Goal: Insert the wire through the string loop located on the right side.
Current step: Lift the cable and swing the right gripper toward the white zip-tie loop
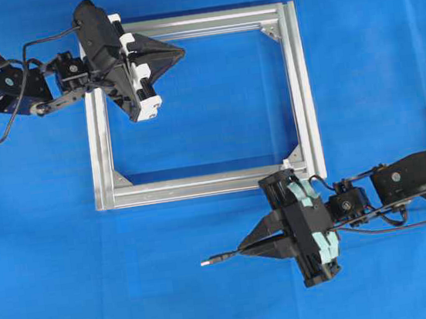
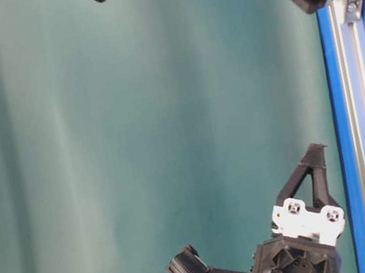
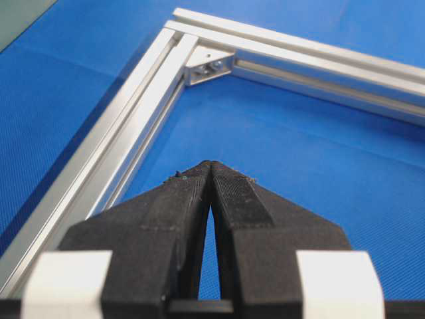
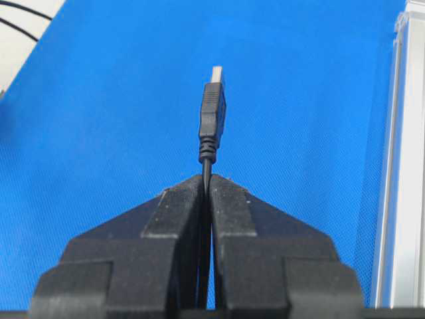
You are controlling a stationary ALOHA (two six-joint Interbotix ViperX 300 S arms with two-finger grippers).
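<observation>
The wire [image 4: 212, 119] is clamped in the right gripper [image 1: 243, 249], its black plug and metal tip jutting past the fingertips over the blue mat [image 1: 215, 307], below the aluminium frame [image 1: 300, 79]. Threading is not yet done; I cannot make out the string loop. The left gripper [image 1: 180, 52] is pinched closed, empty.

Two robot grippers, left [image 1: 178, 52] and right [image 1: 243, 247]; one wire [image 1: 224, 258]; one square metal frame [image 1: 303, 86]; one blue counter [image 1: 81, 285].
</observation>
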